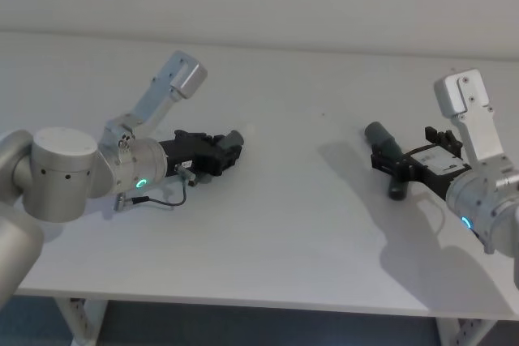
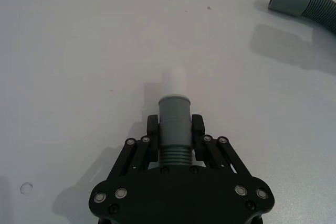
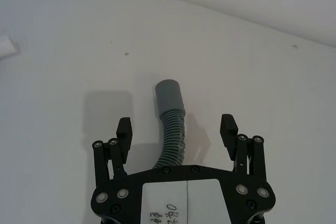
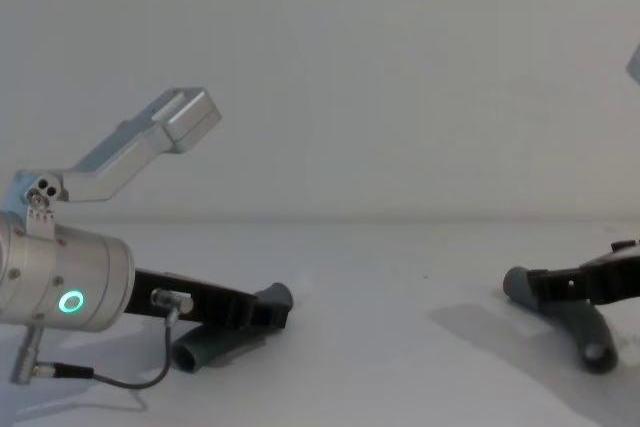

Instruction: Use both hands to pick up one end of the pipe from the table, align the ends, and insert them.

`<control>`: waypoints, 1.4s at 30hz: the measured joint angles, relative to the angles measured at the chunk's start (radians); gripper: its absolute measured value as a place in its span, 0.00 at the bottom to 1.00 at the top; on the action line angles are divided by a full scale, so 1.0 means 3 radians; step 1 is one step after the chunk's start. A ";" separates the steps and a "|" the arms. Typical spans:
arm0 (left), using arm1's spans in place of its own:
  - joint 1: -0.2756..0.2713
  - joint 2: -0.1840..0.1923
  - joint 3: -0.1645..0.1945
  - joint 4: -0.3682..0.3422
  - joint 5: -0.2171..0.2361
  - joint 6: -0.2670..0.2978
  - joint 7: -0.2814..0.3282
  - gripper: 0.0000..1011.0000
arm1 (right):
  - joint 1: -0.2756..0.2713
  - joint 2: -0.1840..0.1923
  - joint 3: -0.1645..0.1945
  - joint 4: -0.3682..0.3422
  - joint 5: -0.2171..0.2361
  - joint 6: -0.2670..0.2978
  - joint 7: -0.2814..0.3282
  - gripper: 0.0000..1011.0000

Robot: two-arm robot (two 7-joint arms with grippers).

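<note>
2 grippers sit low over the worktop (image 1: 284, 232), each at its own piece.

Left gripper (image 2: 175, 129): fingers (image 2: 153, 129) closed tight on the smooth neck of the white-tipped piece (image 2: 174, 111). White tip (image 2: 174, 81) points out ahead. Lifted or not, cannot tell.

Right gripper (image 3: 177, 129): fingers (image 3: 124, 128) wide apart, straddling the ribbed collared piece (image 3: 173, 140) without touching it. Grey collar (image 3: 169, 95) lies just beyond, on the worktop.

Judgement: 1 grasp made, 1 pending. Left to do: close the right fingers, lift, bring the 2 ends, now well apart, into line, and push tip into collar.
</note>
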State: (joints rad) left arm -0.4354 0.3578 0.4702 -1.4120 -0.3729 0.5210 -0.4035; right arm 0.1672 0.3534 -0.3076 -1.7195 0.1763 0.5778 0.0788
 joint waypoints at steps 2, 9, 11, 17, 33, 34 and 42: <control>0.0000 0.0000 0.0000 0.0000 0.0000 0.0000 0.0000 0.35 | 0.0015 -0.0011 -0.0004 0.0017 -0.0006 0.0021 0.0003 0.99; 0.0000 0.0000 0.0000 0.0000 0.0000 0.0000 0.0000 0.35 | 0.0049 -0.0047 -0.0011 0.0053 -0.0022 0.0106 0.0009 0.99; 0.0000 0.0000 0.0000 0.0000 0.0000 0.0000 0.0000 0.35 | 0.0059 -0.0063 -0.0011 0.0061 -0.0023 0.0135 0.0009 0.99; 0.0000 0.0000 0.0000 0.0000 0.0000 0.0000 0.0000 0.35 | 0.0077 -0.0101 -0.0004 0.0074 -0.0029 0.0209 0.0005 0.99; 0.0000 0.0000 0.0000 0.0000 0.0000 0.0000 0.0000 0.35 | 0.0099 -0.0189 0.0003 0.0108 -0.0060 0.0348 -0.0016 0.99; 0.0000 0.0000 0.0000 0.0000 0.0000 0.0000 0.0000 0.35 | 0.0100 -0.0193 0.0003 0.0110 -0.0062 0.0353 -0.0017 0.99; 0.0000 0.0000 0.0000 0.0000 0.0000 0.0000 0.0000 0.35 | 0.0118 -0.0249 0.0008 0.0153 -0.0083 0.0393 -0.0038 0.99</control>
State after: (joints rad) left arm -0.4353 0.3577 0.4701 -1.4120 -0.3729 0.5209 -0.4035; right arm 0.2027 0.2786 -0.3053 -1.6735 0.1514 0.6956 0.0674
